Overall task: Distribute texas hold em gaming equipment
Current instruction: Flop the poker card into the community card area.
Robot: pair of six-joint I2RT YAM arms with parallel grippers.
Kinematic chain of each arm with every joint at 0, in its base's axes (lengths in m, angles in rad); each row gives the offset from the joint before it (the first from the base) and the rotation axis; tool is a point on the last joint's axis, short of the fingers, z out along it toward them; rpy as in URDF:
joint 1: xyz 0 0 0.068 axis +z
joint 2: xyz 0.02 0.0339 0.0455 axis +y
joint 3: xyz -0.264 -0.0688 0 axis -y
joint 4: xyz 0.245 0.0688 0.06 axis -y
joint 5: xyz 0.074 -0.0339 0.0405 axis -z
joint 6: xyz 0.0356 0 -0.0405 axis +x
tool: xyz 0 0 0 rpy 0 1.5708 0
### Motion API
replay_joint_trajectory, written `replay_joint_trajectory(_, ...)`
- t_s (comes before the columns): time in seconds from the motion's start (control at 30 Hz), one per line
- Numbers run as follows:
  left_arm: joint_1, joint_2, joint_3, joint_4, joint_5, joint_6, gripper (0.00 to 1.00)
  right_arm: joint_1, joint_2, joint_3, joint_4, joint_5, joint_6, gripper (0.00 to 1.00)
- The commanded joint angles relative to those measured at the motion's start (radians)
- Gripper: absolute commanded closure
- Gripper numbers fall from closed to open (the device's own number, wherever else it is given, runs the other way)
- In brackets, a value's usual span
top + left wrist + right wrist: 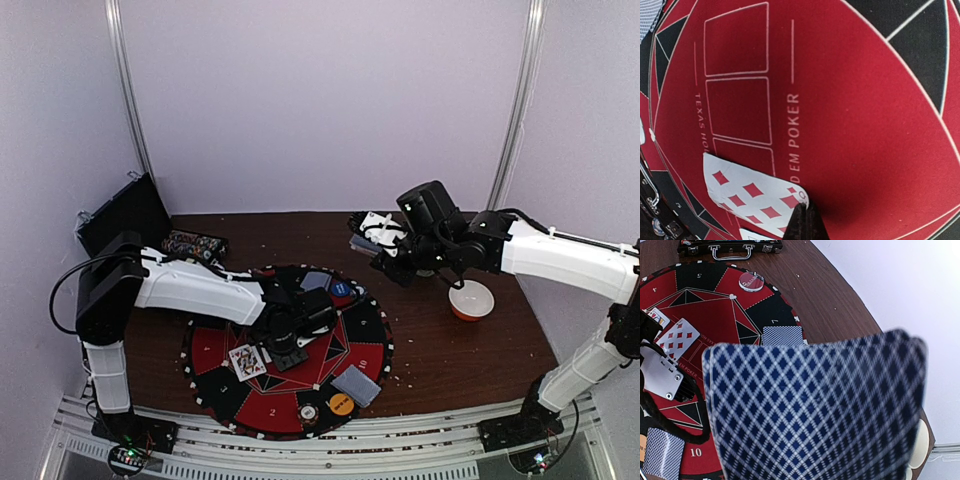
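White walls enclose your brown table; a round red-and-black poker mat lies on it. Your right gripper, above the table beside the mat, grasps blue-backed cards. Your left gripper is clenched, tips at a diamonds card on the mat.

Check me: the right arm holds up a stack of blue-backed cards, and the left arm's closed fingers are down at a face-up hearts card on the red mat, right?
One slip: the face-up card at the left gripper shows diamonds, not hearts, as the left wrist view shows. The right gripper does hold blue-backed cards, and the mat is red.
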Motion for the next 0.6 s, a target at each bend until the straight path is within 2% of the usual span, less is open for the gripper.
replay_joint_trajectory(0.0, -0.002, 0.04, 0.028, -0.046, 0.172, -0.096, 1.0, -0.004, -0.026, -0.006, -0.006, 0.017, 0.007, 0.72)
replay_joint_trajectory(0.2, 0.0, 0.03, 0.032, -0.085, 0.222, -0.164, 1.0, -0.004, -0.039, -0.02, -0.004, 0.022, 0.005, 0.71)
replay_joint_trajectory(0.57, 0.043, 0.029, 0.005, -0.134, 0.107, -0.175, 1.0, -0.004, -0.043, -0.021, -0.004, 0.015, 0.008, 0.71)
